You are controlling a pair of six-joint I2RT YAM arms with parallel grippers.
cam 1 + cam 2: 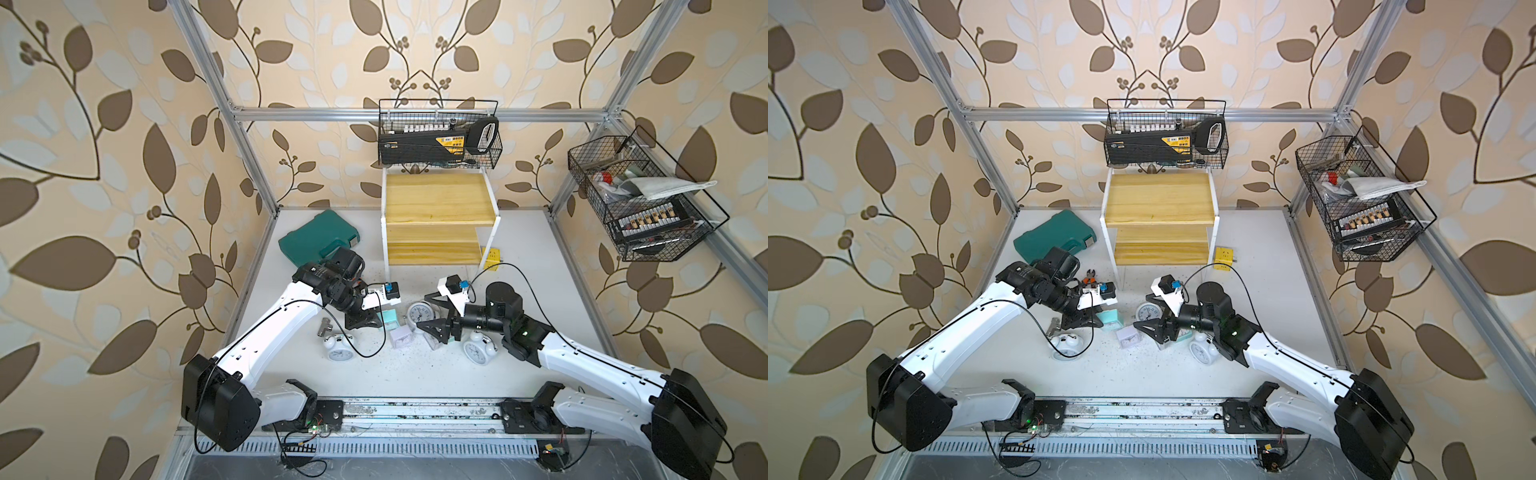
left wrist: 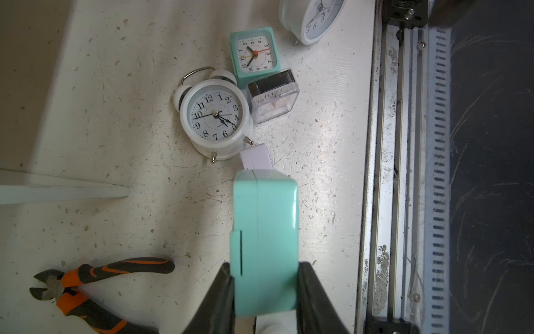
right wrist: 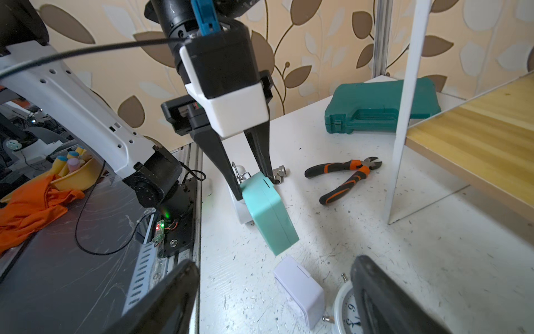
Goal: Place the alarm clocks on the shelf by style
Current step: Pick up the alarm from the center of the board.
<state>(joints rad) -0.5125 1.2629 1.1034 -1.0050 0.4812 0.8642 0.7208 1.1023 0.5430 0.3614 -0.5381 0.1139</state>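
Note:
My left gripper is shut on a mint square alarm clock, which it holds tilted well above the table. My right gripper is open, its fingers wide apart over a lilac square clock and the rim of a round white twin-bell clock. A teal square clock and a clear one lie beside that round clock. Two more round clocks stand nearer the front. The shelf stands at the back, both boards bare.
A green tool case lies left of the shelf and orange-handled pliers lie by its leg. A yellow cube sits at its right foot. A metal fitting lies near the left gripper. Black wire baskets hang on the walls.

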